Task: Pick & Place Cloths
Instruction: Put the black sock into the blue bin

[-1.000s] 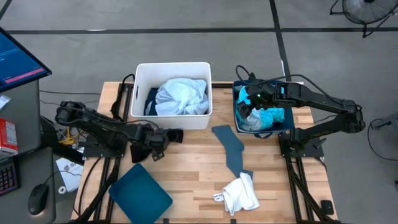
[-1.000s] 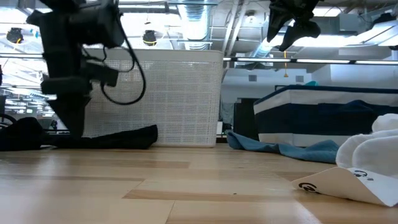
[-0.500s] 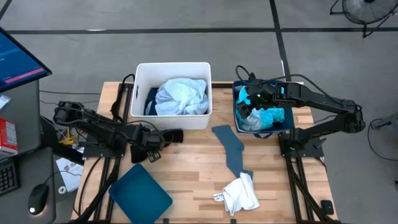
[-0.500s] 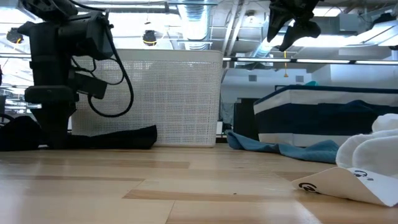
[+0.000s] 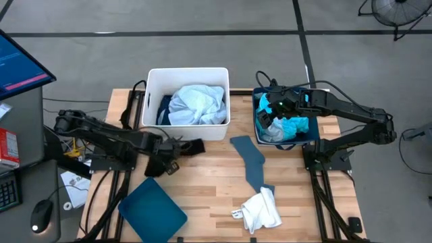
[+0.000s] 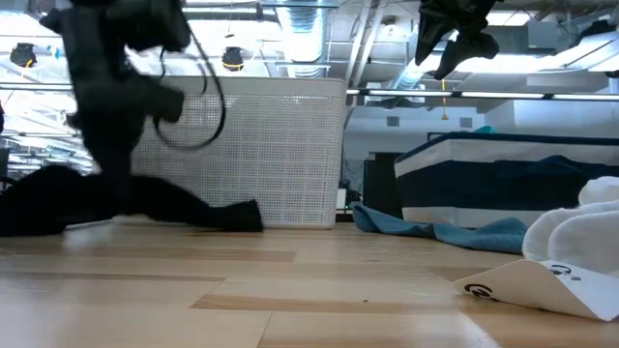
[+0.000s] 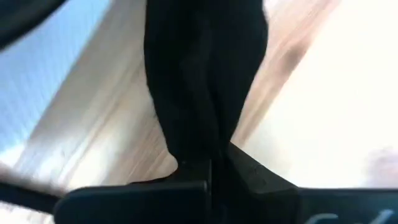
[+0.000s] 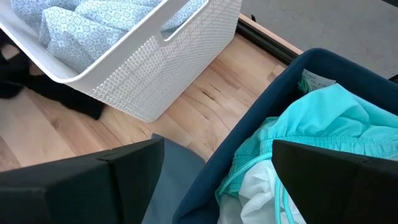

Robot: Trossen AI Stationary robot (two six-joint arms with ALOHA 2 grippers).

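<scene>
The left gripper (image 5: pixel 170 151) sat low over the table (image 5: pixel 202 196) at about nine o'clock from the table's middle, and its fingers (image 7: pixel 205 180) were pinched tight on the black cloth (image 5: pixel 189 146). In the left wrist view that dark fabric ran straight out from between the closed fingers. From table height the black cloth (image 6: pixel 145 198) was pulled up in a peak under the arm, its ends trailing on the wood just in front of the white bin (image 6: pixel 261 155).

The white bin (image 5: pixel 152 101) stood at twelve o'clock, holding a pale blue cloth (image 5: pixel 197 103) and a navy one (image 5: pixel 163 110) at its nine o'clock side. The right gripper (image 5: pixel 270 110) hung over the dark teal tub (image 5: pixel 314 129) at two o'clock, fingers (image 8: pixel 93 180) spread wide, nothing between them. Inside the tub lay the turquoise cloth (image 8: pixel 336 118) and a white one (image 8: pixel 261 193).

A slate-grey cloth (image 5: pixel 248 160) stretched across the table centre towards five o'clock, ending just beside the white cloth (image 5: pixel 262 210) at five. A teal square lid (image 5: pixel 152 210) rested at seven o'clock.
</scene>
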